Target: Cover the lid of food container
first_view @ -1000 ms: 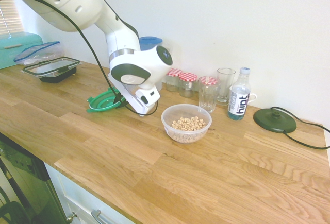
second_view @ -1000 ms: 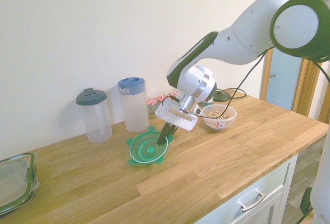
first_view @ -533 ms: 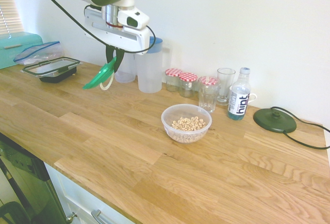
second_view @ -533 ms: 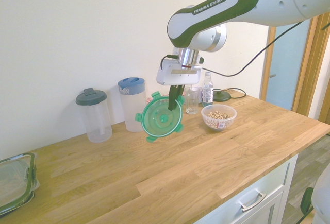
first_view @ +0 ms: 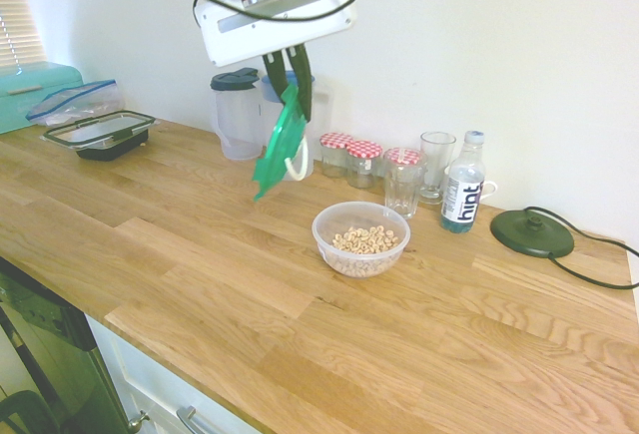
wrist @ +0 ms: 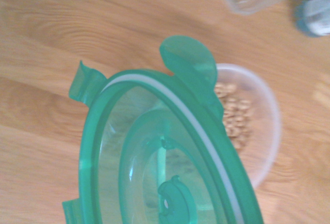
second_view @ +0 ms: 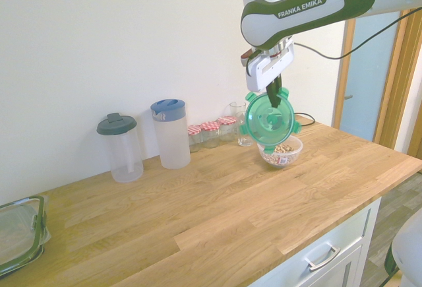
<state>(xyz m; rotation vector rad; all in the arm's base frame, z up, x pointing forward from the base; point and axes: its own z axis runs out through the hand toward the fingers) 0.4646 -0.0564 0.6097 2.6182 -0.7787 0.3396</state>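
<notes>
The round translucent green lid [first_view: 279, 148] [second_view: 269, 120] hangs on edge in the air, held at its top rim by my gripper [first_view: 288, 77] [second_view: 274, 93], which is shut on it. It hangs above the counter, up and to the left of the food container [first_view: 360, 237] in the first exterior view. That container is a small clear bowl of ring cereal [second_view: 281, 150] standing on the wooden worktop. Up close in the wrist view, the lid [wrist: 160, 162] fills the lower half, with the bowl [wrist: 252, 126] partly hidden behind it.
Along the wall stand two jugs [second_view: 170, 132] [second_view: 119, 146], red-checked-lid jars [first_view: 351, 159], two glasses [first_view: 402, 181], a water bottle [first_view: 462, 184] and a dark disc with a cord [first_view: 531, 232]. A rectangular black-rimmed container [first_view: 100, 134] sits far left.
The lid has been lifted off the counter by my gripper and carried through the air towards the cereal bowl. It has turned from lying flat to hanging on edge.
</notes>
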